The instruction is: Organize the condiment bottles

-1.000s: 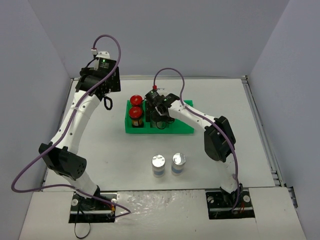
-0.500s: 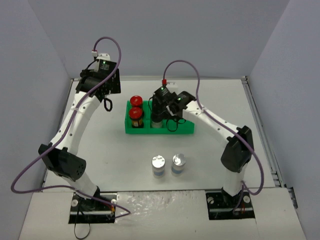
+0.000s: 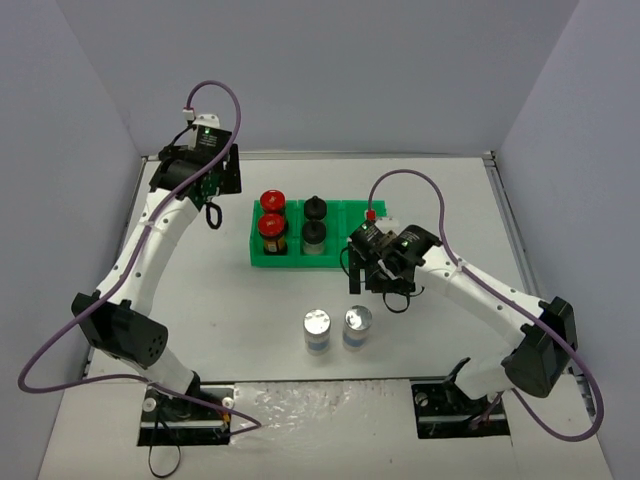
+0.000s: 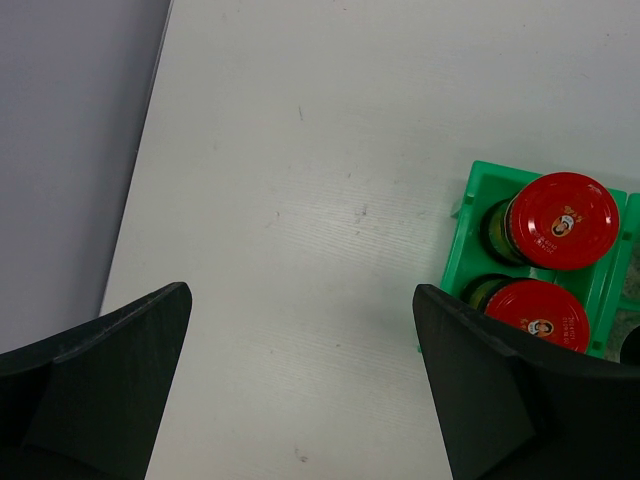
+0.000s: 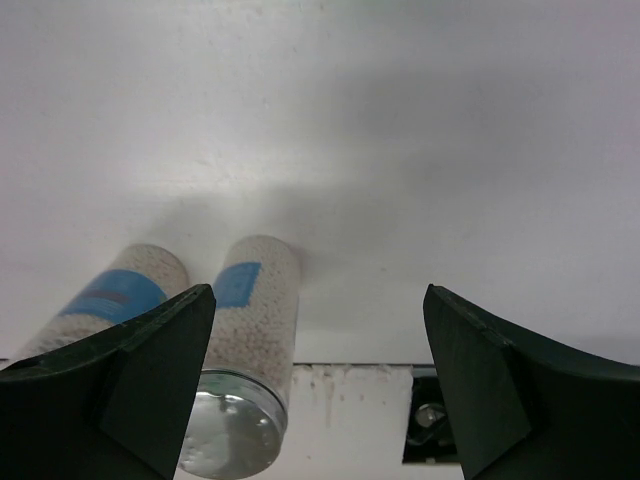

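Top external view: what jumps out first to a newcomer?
The green tray sits mid-scene, with two red-capped jars in its left compartment and two black-capped jars in the middle one. Two silver-capped jars stand loose in front of it, the open right gripper close by.

In the left wrist view the green tray runs off the right edge, and the nearer red-capped jar is partly lost behind a finger of the left gripper. A finger of the right gripper covers the cap of one silver-capped jar; the blue labels blur beyond reading.
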{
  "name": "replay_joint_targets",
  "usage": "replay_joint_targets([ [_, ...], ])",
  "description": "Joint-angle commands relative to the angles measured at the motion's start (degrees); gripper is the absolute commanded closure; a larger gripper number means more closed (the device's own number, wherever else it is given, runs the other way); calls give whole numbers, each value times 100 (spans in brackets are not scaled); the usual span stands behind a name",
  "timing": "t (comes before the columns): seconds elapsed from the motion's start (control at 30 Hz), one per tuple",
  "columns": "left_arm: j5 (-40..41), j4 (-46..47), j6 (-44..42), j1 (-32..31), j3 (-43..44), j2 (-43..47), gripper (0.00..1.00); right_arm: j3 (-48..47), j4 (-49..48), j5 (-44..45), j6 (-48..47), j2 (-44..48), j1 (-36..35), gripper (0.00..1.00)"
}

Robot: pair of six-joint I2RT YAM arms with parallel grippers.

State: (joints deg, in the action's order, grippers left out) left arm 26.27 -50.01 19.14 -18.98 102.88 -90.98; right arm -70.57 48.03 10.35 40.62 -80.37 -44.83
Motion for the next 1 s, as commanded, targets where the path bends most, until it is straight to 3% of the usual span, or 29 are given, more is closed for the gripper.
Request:
replay_joint_targets([
  [0.0, -11, 227, 116, 44, 88, 338, 9, 264, 180, -162, 221, 354, -78, 18],
  [0.3, 3, 225, 72, 51, 51, 361, 9, 376, 91, -218, 366, 416, -118, 18],
  [0.73, -16, 203, 81, 52, 21, 397, 9, -185, -277, -200, 429, -347, -623, 17],
  [0.97, -11, 208, 49, 44, -14, 414, 9, 237, -262, -491, 607, -88, -800, 17],
])
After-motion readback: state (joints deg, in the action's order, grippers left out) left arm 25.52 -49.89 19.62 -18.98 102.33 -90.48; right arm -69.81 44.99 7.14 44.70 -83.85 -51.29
